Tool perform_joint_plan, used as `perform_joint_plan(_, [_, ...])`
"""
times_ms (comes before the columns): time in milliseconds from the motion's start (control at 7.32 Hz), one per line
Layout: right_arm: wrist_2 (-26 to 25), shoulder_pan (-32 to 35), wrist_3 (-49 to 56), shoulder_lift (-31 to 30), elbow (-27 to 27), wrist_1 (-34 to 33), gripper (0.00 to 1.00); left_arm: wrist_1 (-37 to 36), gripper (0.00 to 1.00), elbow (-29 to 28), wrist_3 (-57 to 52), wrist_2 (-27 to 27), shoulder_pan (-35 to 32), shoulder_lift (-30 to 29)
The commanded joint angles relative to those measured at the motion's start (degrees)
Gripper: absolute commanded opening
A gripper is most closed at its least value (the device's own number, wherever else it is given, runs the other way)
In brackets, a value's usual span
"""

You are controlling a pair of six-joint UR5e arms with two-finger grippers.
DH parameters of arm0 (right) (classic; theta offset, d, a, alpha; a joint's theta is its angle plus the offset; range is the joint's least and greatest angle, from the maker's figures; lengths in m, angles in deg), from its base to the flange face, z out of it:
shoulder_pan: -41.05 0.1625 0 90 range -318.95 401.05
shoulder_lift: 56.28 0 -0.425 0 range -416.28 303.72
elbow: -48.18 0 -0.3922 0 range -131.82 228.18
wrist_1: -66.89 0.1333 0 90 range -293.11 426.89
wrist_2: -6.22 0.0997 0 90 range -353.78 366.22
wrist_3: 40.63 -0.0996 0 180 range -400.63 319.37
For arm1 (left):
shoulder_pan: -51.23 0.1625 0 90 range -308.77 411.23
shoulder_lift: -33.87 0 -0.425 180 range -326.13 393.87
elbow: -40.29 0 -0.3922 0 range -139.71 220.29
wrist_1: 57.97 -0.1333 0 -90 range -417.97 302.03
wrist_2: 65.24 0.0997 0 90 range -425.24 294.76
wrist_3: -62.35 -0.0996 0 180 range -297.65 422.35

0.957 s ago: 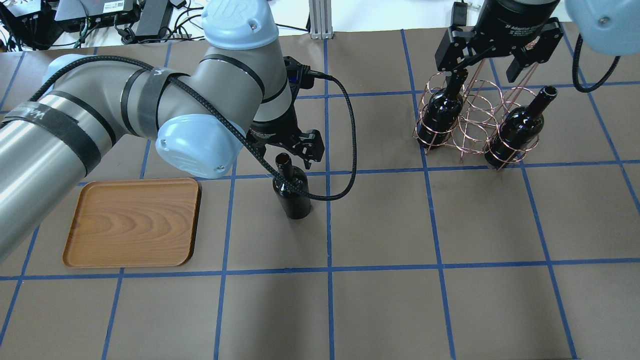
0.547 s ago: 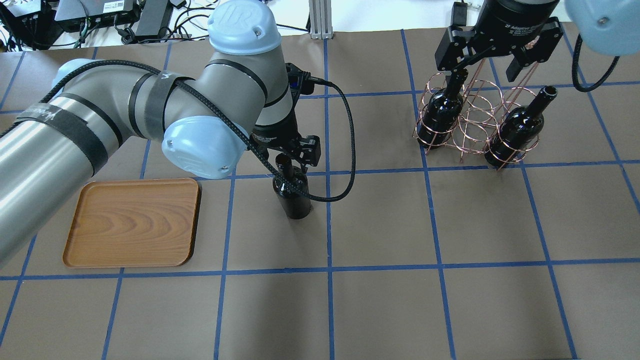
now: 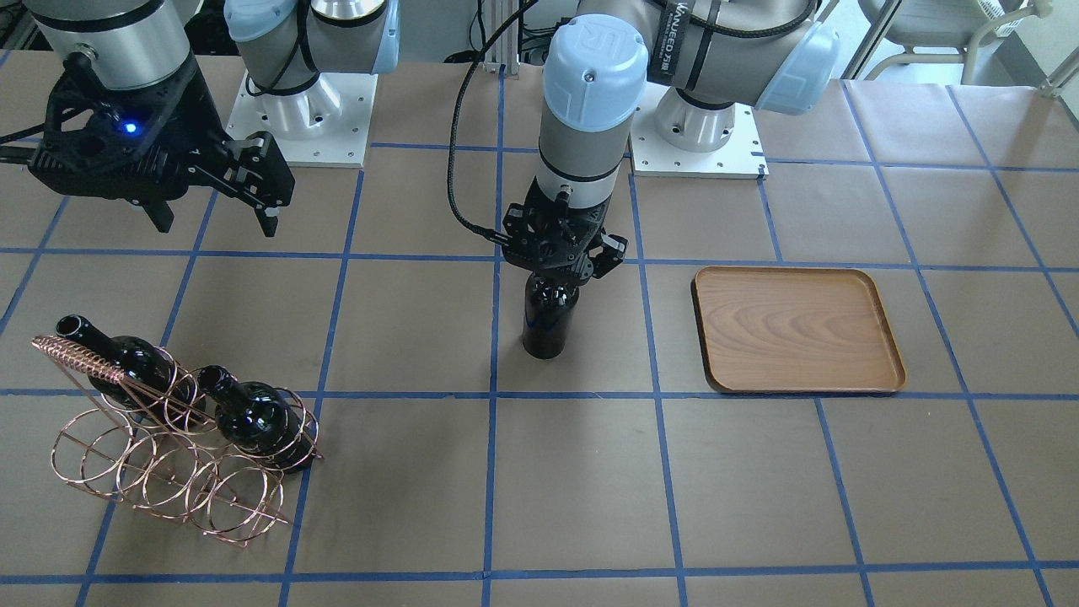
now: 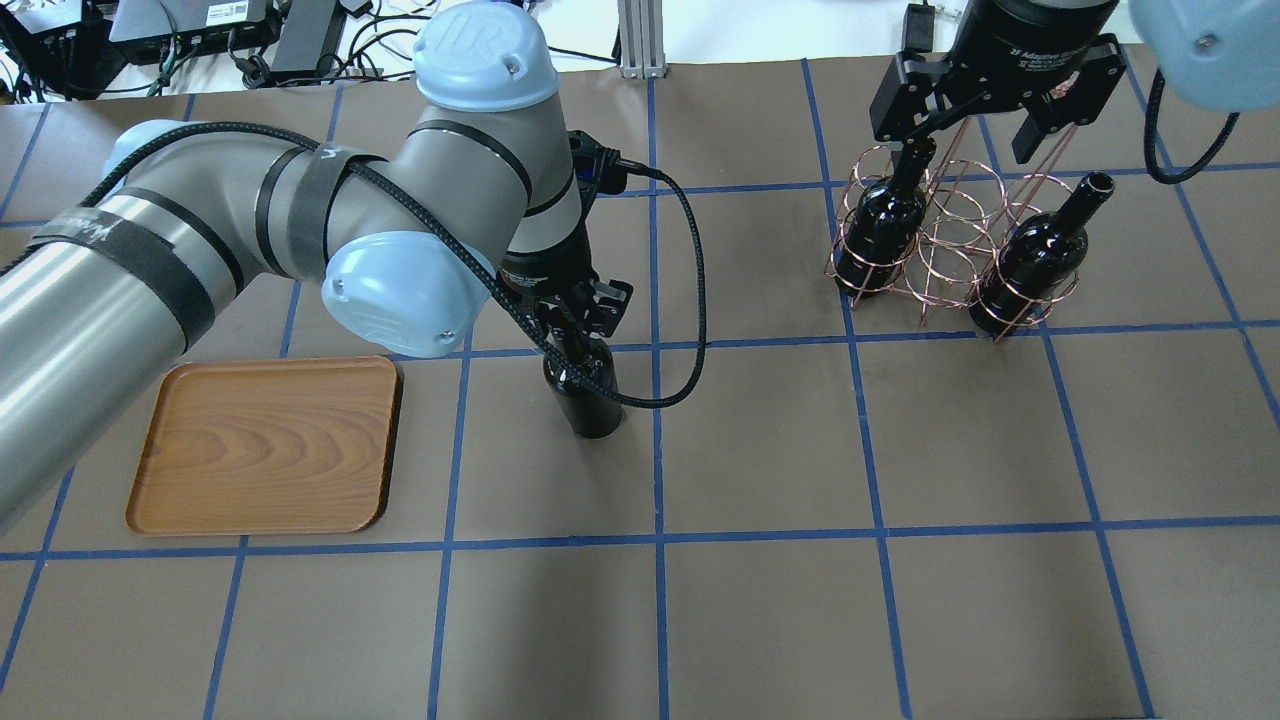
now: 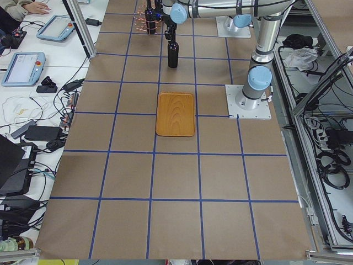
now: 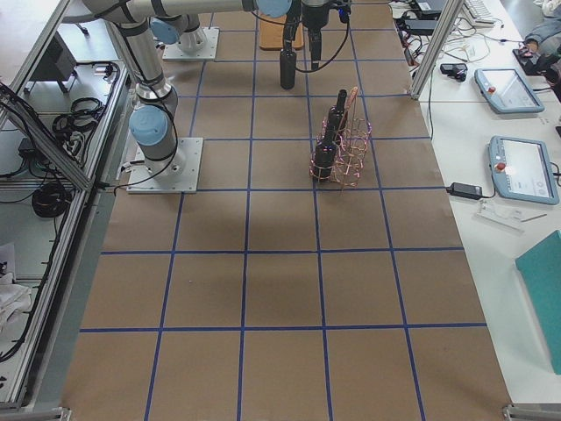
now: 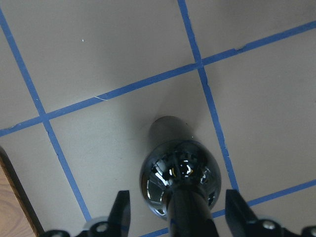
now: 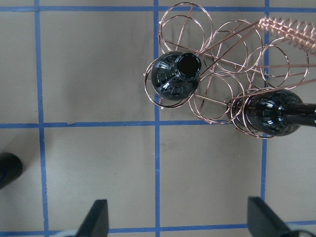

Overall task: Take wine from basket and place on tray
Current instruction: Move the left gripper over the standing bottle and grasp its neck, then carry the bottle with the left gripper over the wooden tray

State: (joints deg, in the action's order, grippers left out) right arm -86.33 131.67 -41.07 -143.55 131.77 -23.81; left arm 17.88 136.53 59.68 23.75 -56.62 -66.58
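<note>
One black wine bottle (image 4: 585,400) stands upright on the table, right of the wooden tray (image 4: 265,445). My left gripper (image 4: 575,315) is down over its neck. In the left wrist view the fingers (image 7: 121,212) stand on either side of the neck with a gap on each side, so it is open. The bottle also shows in the front view (image 3: 546,324). The copper wire basket (image 4: 950,240) holds two more bottles (image 4: 885,225) (image 4: 1035,255). My right gripper (image 4: 975,140) hangs open and empty above the basket.
The tray (image 3: 801,329) is bare. In the right wrist view the basket (image 8: 232,54) has several empty rings between its two bottles (image 8: 175,76) (image 8: 271,111). Blue tape lines grid the brown table. Cables and devices lie beyond the far edge.
My left gripper has come down over the standing bottle's neck and its fingers have narrowed around it. The bottle, the basket and the right arm have not moved.
</note>
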Motion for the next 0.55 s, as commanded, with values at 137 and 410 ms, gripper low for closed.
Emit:
perform_joint_plan(137, [0.0,-0.18,-0.09,0.0,0.0,0.0,1.0,0.88,0.0,-0.52,-1.2,0.04,0.01,0.0])
perform_joint_plan(410, [0.0,-0.18,-0.35,-0.09,0.0,0.0,1.0,2.54,0.0,-2.01,-1.2,0.48,2.53,1.31])
